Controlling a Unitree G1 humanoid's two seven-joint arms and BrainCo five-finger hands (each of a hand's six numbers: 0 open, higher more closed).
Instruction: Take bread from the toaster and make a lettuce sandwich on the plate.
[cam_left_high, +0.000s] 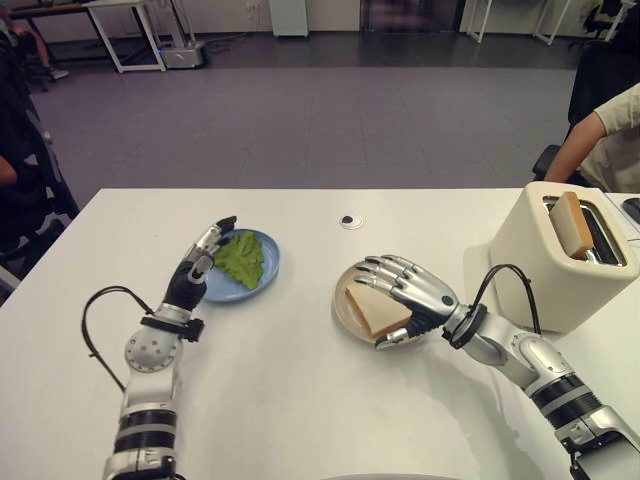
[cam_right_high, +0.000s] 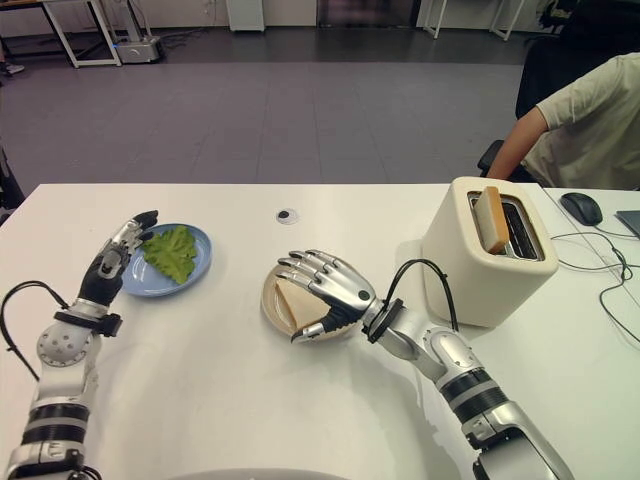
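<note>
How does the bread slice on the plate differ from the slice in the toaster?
The plate slice lies flat on the tan plate, partly under the right hand; the toaster slice stands upright in the toaster, untouched. The plate slice shows a pale face, the toaster slice a browner one. Both are single bread slices.

Both eyes are sitting high above the near edge of the white table (cam_left_high: 300, 400), facing forward and tilting down, so they are taking in the tabletop from close by and the grey floor (cam_left_high: 320, 110) far beyond it. The left eye view is standing slightly to the left and is pressing the toaster (cam_left_high: 565, 255) against its right edge. The right eye view is drawing that toaster inward and is opening up more of the far right, with a mouse (cam_right_high: 580, 207). Both are sharing the tabletop, the blue plate (cam_left_high: 262, 272) and the tan plate (cam_right_high: 272, 305).
</note>
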